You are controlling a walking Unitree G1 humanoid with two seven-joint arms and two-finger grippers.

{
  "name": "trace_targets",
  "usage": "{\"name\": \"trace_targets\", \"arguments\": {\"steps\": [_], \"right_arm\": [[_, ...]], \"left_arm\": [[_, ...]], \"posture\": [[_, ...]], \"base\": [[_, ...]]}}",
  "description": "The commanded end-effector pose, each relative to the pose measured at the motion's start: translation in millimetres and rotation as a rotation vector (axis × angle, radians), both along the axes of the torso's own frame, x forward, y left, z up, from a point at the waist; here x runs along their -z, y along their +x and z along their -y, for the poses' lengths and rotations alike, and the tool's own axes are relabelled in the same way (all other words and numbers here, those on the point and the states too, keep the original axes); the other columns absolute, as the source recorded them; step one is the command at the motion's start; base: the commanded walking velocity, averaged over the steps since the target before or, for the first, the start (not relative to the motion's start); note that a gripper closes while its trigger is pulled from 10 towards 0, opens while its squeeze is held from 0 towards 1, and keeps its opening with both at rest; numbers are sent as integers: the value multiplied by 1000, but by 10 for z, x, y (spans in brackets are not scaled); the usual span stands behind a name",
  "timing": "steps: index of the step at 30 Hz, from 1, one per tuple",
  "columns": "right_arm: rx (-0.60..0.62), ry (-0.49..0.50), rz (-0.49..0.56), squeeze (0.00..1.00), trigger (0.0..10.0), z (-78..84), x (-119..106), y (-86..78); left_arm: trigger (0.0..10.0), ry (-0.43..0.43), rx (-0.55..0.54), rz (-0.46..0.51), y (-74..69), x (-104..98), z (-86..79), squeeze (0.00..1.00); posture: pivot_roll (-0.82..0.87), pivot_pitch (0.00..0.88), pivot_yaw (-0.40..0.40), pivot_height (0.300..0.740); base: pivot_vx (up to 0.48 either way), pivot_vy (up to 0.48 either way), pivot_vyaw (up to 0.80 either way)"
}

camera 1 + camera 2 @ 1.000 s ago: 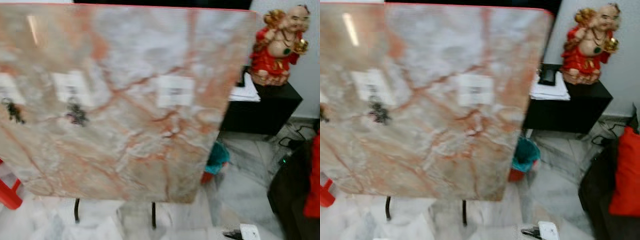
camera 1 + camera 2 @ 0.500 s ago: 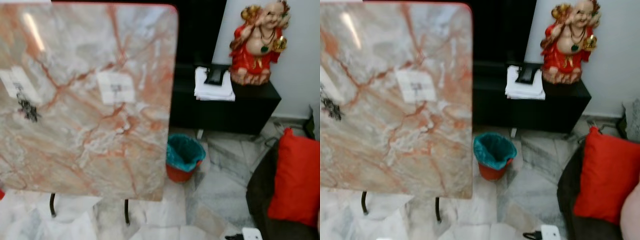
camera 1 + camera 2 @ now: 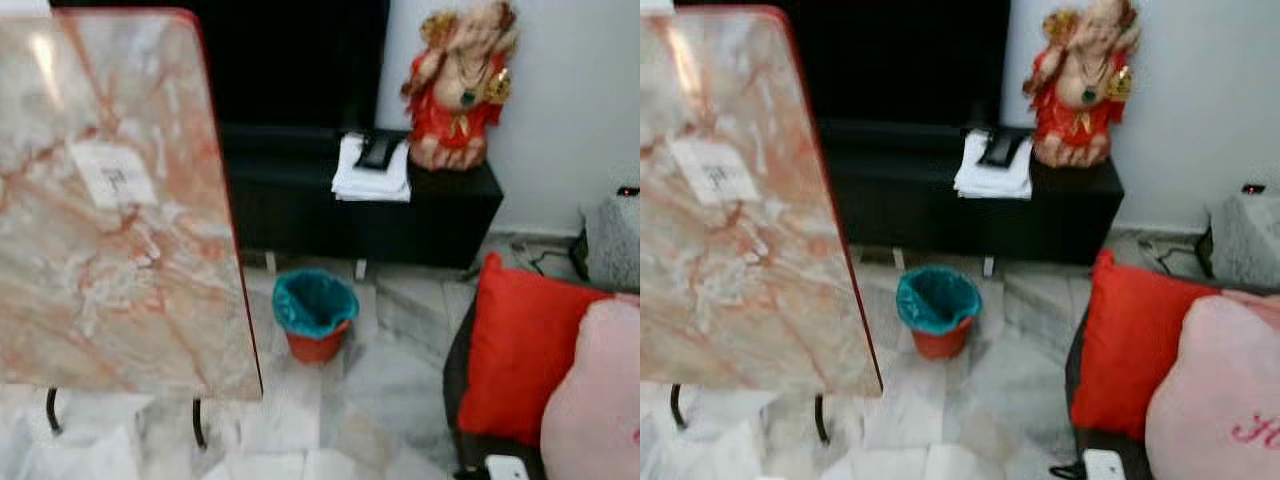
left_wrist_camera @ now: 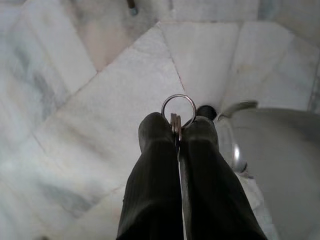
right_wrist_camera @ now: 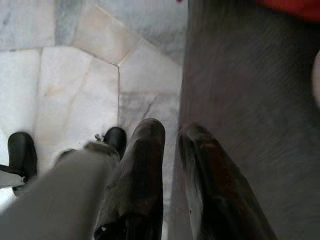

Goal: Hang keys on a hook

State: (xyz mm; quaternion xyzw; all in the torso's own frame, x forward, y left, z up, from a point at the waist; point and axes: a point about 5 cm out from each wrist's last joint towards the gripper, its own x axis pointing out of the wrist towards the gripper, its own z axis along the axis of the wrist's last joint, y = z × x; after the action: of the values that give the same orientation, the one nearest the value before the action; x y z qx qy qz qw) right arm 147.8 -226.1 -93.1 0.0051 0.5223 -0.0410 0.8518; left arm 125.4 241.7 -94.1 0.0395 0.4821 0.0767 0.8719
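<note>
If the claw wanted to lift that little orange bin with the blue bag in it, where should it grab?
Probably the rim. The orange bin stands upright on the marble floor with its mouth open upward, so a claw could come straight down and pinch one finger inside, one outside. The teal bag folds over the rim and may slip.

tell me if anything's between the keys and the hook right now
Nothing that can be seen: the hook is on the white patch on the marble board. The left gripper is shut on the keys, their ring poking past the fingertips over the floor.
</note>
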Motion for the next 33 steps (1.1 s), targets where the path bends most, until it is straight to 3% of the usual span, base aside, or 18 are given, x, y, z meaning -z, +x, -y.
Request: {"name": "trace_targets", "arguments": {"steps": [1,5,6,8,10,12,13,14,17,18,21,27,33], "right_arm": [[-18,9,3,0,10000,-40,6,2],[-21,6,3,0,10000,-24,3,2],[-25,4,2,0,10000,-13,0,2],[-28,1,2,0,10000,4,-4,1],[-32,-3,1,0,10000,26,-8,0],[-37,-5,-1,0,10000,36,-11,-1],[-31,-4,-2,0,10000,47,-12,-4],[-31,-4,-2,0,10000,47,-12,-4],[-35,-3,-3,0,10000,62,-16,-3],[-36,-3,-4,0,10000,67,-18,-1],[-41,-4,-4,0,10000,68,-21,4],[-59,-8,4,0,10000,58,-29,31],[-61,-19,9,0,10000,75,-39,46]], "left_arm": [[10000,35,-78,33,-63,-3,-47,0],[10000,88,-93,101,-25,-43,-63,0],[10000,122,-74,236,321,-208,-108,0],[10000,177,-34,443,848,-543,-149,0],[10000,217,-10,619,1149,-835,-140,0],[10000,218,7,681,1206,-921,-127,0],[10000,200,39,760,1276,-1031,-80,0],[10000,200,39,760,1276,-1031,-80,0],[10000,193,157,889,1371,-1224,87,0],[10000,194,253,949,1414,-1322,233,0],[10000,172,301,1027,1457,-1443,399,0],[10000,118,328,1109,1438,-1600,623,0],[10000,130,299,1144,1405,-1710,627,0]], "posture": [[12,0,-37,740],[10,0,-41,740],[10,0,-47,740],[9,0,-51,740],[7,0,-55,740],[5,0,-58,740],[6,0,-60,740],[6,0,-60,740],[6,0,-63,740],[13,0,-65,740],[23,0,-69,740],[34,0,-76,740],[51,0,-92,740]], "base": [[0,0,800],[0,0,800],[0,0,800],[0,0,800],[0,0,731],[0,0,475],[0,0,0],[0,0,0],[0,0,0],[0,0,0],[0,0,0],[0,0,0],[0,0,0]]}}
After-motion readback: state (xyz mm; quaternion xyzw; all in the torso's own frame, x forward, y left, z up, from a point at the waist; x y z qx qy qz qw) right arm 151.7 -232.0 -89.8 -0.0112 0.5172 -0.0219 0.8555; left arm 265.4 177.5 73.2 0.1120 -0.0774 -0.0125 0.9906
